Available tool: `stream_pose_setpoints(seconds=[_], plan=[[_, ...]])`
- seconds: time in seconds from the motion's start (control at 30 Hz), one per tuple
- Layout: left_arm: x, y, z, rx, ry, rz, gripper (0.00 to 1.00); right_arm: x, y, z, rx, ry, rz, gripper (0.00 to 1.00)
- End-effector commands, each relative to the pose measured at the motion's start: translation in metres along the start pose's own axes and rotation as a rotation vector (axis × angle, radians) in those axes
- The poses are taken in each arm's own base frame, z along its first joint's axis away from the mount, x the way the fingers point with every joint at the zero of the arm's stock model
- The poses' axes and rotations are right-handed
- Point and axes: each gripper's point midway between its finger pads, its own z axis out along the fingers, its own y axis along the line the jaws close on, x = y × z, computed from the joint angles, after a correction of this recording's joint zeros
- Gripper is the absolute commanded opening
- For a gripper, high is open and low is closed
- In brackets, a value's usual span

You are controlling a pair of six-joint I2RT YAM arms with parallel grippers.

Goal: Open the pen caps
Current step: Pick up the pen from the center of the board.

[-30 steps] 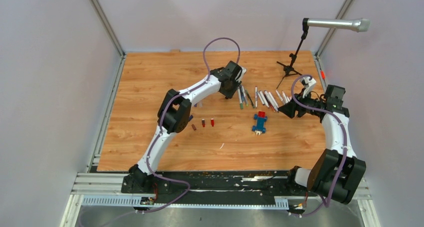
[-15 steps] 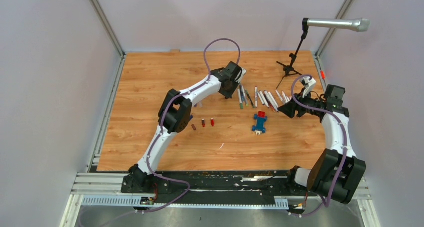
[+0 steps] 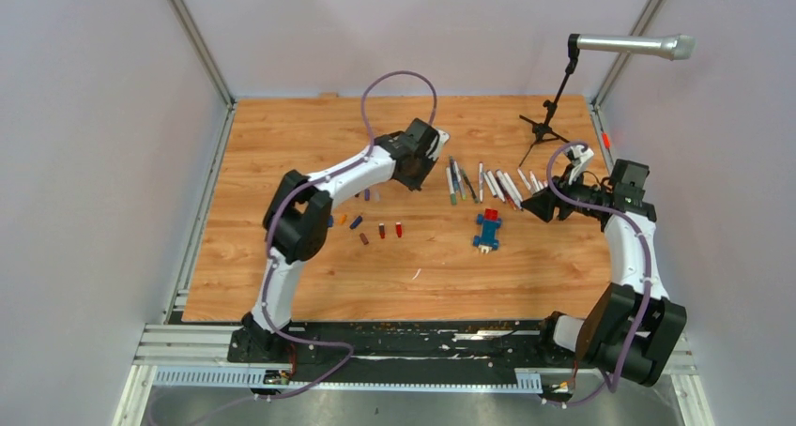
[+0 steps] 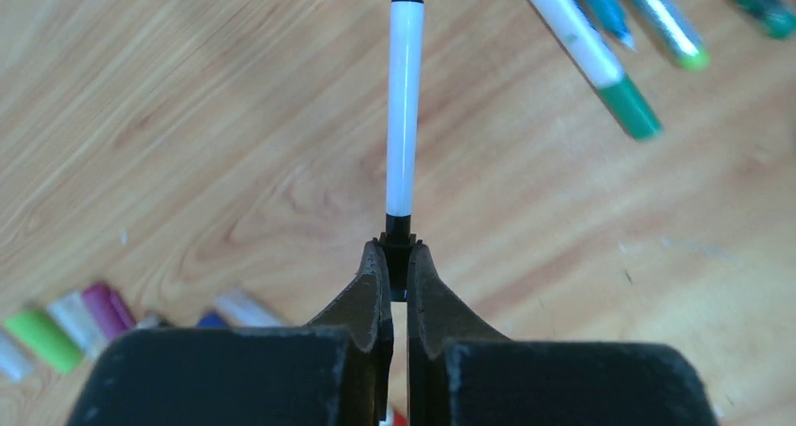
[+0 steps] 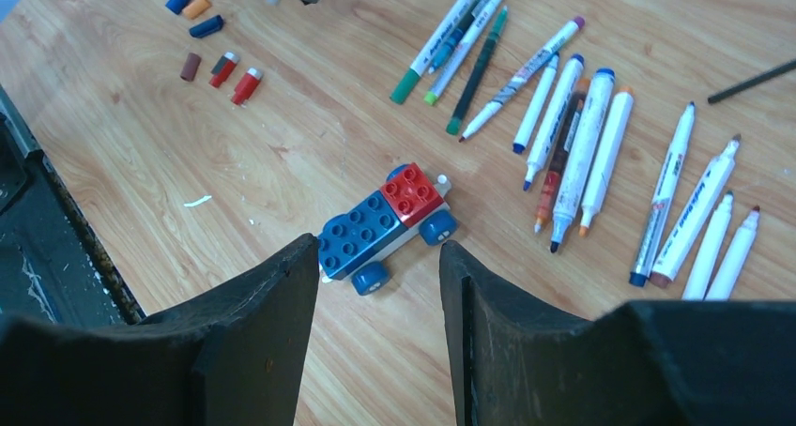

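My left gripper (image 4: 396, 252) is shut on the black end of a white pen (image 4: 405, 107), which sticks straight out from the jaws above the wood. In the top view this gripper (image 3: 424, 156) hangs left of the row of pens (image 3: 488, 182). Loose pen caps (image 3: 382, 230) lie in a small group below it: blue, brown and red in the right wrist view (image 5: 247, 85), green (image 4: 42, 340) and purple (image 4: 108, 306) in the left wrist view. My right gripper (image 5: 378, 248) is open and empty, above the table right of the pens (image 3: 537, 206).
A blue-and-red block car (image 5: 383, 221) sits in front of my right gripper, also seen from above (image 3: 486, 230). Several uncapped pens (image 5: 582, 135) lie side by side. A microphone stand (image 3: 544, 126) is at the back right. A white scrap (image 3: 415, 274) lies on the wooden table (image 3: 282, 144).
My left arm has swung left and a little back, moving its gripper and the held pen away from the pen row. The right arm has not moved.
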Motion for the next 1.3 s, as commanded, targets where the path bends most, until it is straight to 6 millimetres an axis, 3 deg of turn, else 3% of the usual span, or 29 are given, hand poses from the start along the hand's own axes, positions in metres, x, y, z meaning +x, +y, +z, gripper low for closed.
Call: stream_pose_setpoints(seconds=[0.0, 0.1, 0.27, 0.43, 0.5, 0.57, 0.73, 1.03, 1.27], plan=[[-0.054, -0.017, -0.102, 0.152, -0.316, -0.057, 0.0, -0.018, 0.029, -0.004, -0.119, -0.103, -0.126, 0.51], [-0.038, -0.044, -0.134, 0.329, -0.379, -0.116, 0.0, -0.023, 0.056, -0.006, -0.243, -0.177, -0.182, 0.5], [-0.018, -0.095, -0.208, 0.718, -0.536, -0.253, 0.0, -0.044, 0.109, -0.01, -0.407, -0.237, -0.328, 0.53], [-0.005, -0.107, -0.263, 0.961, -0.732, -0.438, 0.0, -0.073, 0.163, -0.005, -0.559, -0.174, -0.378, 0.54], [-0.002, -0.105, -0.279, 1.013, -0.822, -0.498, 0.0, -0.075, 0.184, 0.002, -0.643, -0.126, -0.284, 0.55], [0.008, -0.102, -0.282, 1.025, -0.856, -0.553, 0.0, -0.074, 0.194, 0.015, -0.668, -0.081, -0.181, 0.55], [0.015, -0.103, -0.286, 1.028, -0.897, -0.599, 0.0, -0.072, 0.193, 0.036, -0.674, -0.049, -0.002, 0.55], [0.01, -0.118, -0.281, 1.045, -0.886, -0.586, 0.0, -0.069, 0.2, 0.054, -0.677, 0.003, 0.207, 0.54], [0.005, -0.132, -0.277, 1.079, -0.863, -0.585, 0.0, -0.063, 0.207, 0.063, -0.68, 0.026, 0.252, 0.49]])
